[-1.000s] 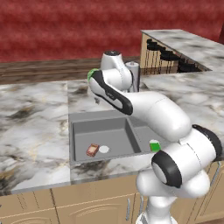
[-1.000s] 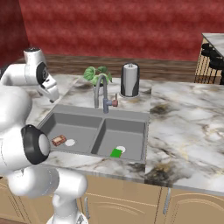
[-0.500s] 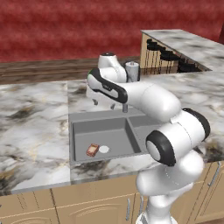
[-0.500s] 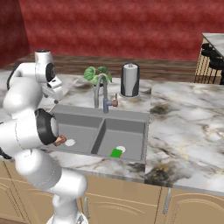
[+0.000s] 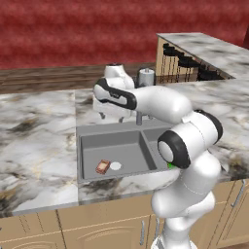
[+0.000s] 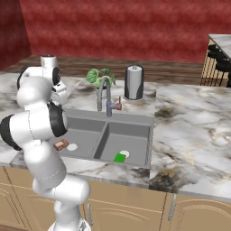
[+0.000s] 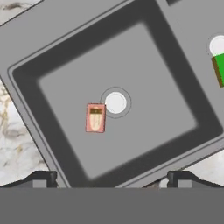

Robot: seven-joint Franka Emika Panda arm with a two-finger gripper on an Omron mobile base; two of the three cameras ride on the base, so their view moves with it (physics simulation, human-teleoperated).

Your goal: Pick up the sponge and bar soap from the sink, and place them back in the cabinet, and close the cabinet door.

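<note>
Bar soap (image 7: 95, 117): flat reddish-brown block on the floor of the sink (image 7: 52, 65), left basin, just at 8 o'clock of the white drain disc (image 7: 115, 103). Likely rigid, light, slick; best pinched across its short sides. Sponge (image 7: 219, 68): green, right basin, 3 o'clock edge; likely soft, compressible. Gripper (image 7: 109, 177): fingers spread wide, empty, above the basin.

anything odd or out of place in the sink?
Yes: the soap lies on the floor of one basin beside the drain, and the sponge sits in the other basin. Both belong in the cabinet. No spill or damage visible.
</note>
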